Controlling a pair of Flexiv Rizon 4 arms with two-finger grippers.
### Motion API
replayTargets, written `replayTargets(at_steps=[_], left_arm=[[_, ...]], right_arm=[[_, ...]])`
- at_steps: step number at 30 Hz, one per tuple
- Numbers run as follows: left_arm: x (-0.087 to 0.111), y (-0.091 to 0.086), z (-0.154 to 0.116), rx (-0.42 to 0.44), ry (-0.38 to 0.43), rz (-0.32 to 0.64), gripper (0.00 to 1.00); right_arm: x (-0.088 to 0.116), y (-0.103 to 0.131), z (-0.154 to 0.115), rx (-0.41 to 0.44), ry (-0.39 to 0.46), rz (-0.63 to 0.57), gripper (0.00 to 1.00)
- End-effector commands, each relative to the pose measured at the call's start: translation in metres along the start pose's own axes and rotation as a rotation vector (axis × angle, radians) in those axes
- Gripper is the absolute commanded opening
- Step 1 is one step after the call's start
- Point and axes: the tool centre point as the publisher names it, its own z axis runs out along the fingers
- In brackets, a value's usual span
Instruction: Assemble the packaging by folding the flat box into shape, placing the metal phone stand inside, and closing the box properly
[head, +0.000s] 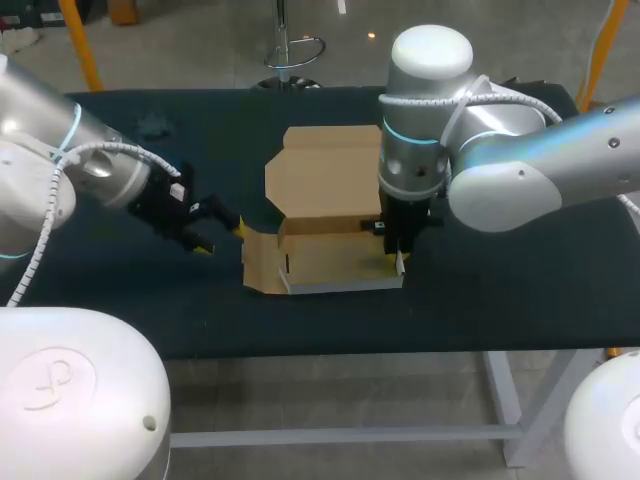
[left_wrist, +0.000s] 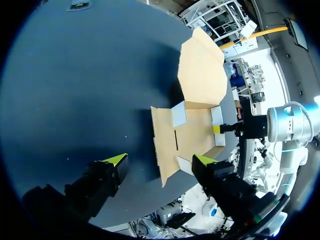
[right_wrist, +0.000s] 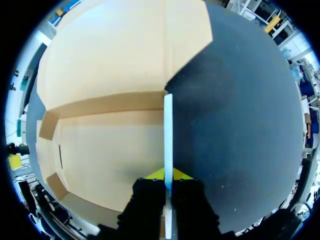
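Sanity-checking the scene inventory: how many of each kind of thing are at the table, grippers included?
cardboard box, partly folded: 1
small dark object, far left of table: 1
grippers: 2, the left gripper and the right gripper
Total: 4

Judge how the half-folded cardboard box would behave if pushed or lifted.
Likely floppy: the cardboard box is thin creased sheet, its lid open. Probably light, so a push might slide it. Lifted by the side wall in the right claw, it may sag.
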Motion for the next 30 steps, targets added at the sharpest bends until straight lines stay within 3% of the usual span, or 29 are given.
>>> replayTargets(at_steps=[1,8,15,17,22,24,26,30], left_arm=[[-0.001,-0.003,0.014,-0.014,-0.009,-0.01,0.85],[-0.002,-0.001,0.032,-0.042,-0.015,-0.05,0.65],[0.002,0.002,0.048,-0.075,-0.024,-0.095,0.61],[0.003,0.003,0.051,-0.078,-0.022,-0.107,0.5],[0.007,0.007,0.056,-0.09,-0.02,-0.112,0.41],[0.009,0.008,0.057,-0.09,-0.025,-0.112,0.31],[0.011,0.009,0.058,-0.082,-0.038,-0.11,0.02],[0.018,0.007,0.055,-0.063,-0.081,-0.105,0.0]], right_arm=[[0.0,0.0,0.001,0.002,-0.001,0.0,0.0],[0.0,0.0,0.001,0.002,-0.001,0.0,0.0],[0.0,0.0,0.001,0.002,-0.001,0.0,0.0],[0.0,0.0,0.001,0.002,-0.001,0.0,0.0],[0.0,0.0,0.001,0.002,-0.001,0.0,0.0],[0.0,0.0,0.001,0.002,-0.001,0.0,0.0],[0.0,0.0,0.001,0.002,-0.001,0.0,0.0],[0.0,0.0,0.001,0.002,-0.001,0.0,0.0]])
